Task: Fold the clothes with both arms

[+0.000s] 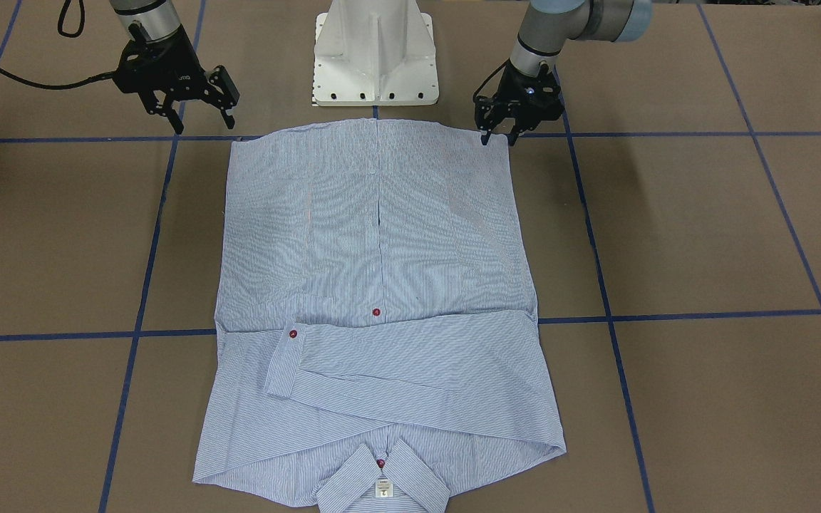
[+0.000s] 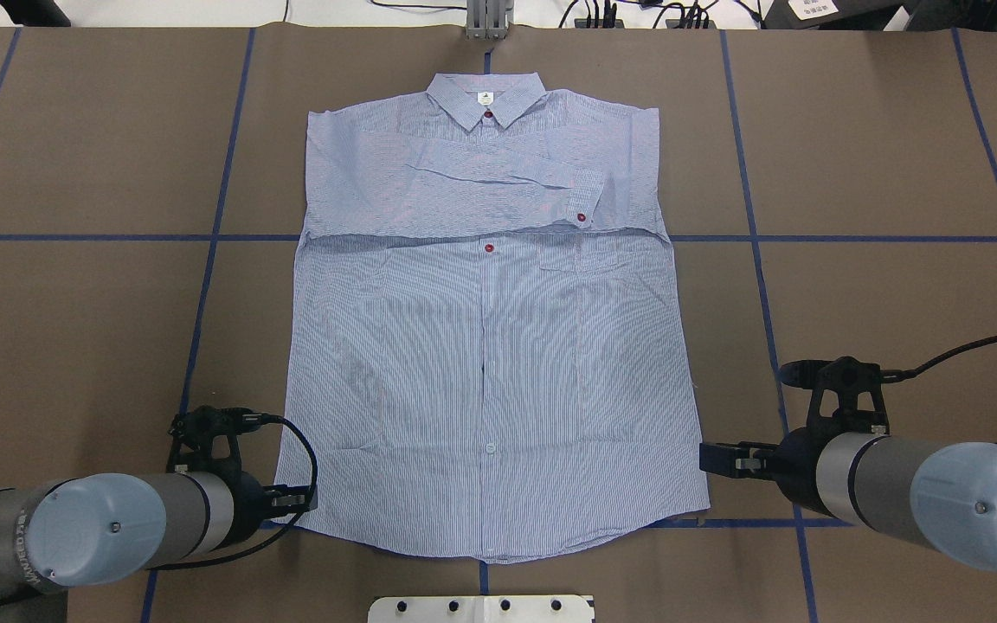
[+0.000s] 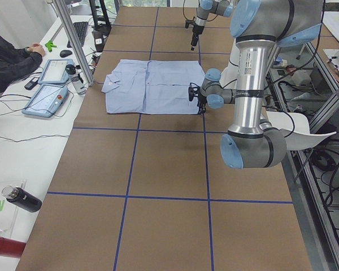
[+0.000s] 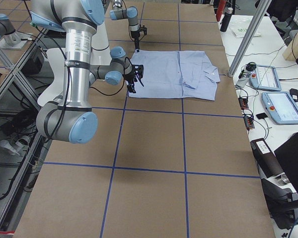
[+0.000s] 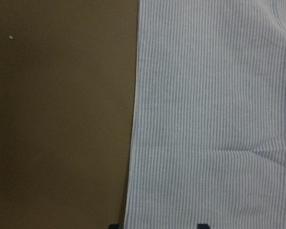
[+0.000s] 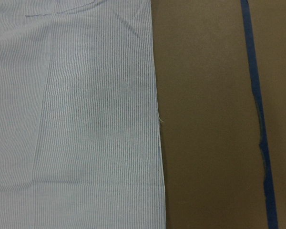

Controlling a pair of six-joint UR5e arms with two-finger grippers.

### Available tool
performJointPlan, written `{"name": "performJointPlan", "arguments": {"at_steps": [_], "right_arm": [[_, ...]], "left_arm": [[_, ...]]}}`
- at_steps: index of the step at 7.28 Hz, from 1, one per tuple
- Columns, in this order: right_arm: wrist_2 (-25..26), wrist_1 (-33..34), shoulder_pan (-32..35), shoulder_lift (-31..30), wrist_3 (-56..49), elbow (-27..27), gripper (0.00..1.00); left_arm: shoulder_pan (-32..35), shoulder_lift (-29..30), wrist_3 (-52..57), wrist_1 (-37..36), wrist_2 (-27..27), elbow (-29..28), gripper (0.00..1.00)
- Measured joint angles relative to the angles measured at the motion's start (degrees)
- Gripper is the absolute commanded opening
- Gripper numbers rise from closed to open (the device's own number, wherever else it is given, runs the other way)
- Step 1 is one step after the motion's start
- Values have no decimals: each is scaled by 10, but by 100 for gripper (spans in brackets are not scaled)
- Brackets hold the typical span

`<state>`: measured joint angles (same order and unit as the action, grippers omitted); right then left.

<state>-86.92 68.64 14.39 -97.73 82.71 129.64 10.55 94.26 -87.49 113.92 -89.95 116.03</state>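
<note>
The blue-and-white striped shirt (image 1: 375, 249) (image 2: 481, 363) lies flat and front up on the brown table. Its collar points away from the robot and both sleeves are folded across the chest. My left gripper (image 1: 497, 137) (image 2: 291, 500) is low at the hem's left corner, open. The left wrist view shows the shirt's side edge (image 5: 133, 143) running between its two fingertips. My right gripper (image 1: 202, 122) (image 2: 710, 457) is open and holds nothing. It hovers just outside the hem's right corner, and its wrist view shows the shirt's edge (image 6: 157, 119) beside bare table.
The white pedestal base (image 1: 375, 64) stands just behind the hem. Blue tape lines (image 1: 703, 313) cross the table. A person (image 3: 5, 53) sits at a side desk with tablets (image 3: 45, 96). An aluminium post (image 3: 73, 45) rises near the collar end.
</note>
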Motion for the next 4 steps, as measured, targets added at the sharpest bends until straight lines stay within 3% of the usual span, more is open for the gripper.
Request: {"name": "performJointPlan", "arguments": {"at_steps": [4], "right_arm": [[0,0,-1,0,0,0,100]], "left_arm": [[0,-1,1,-1,-6,-3,57]]}}
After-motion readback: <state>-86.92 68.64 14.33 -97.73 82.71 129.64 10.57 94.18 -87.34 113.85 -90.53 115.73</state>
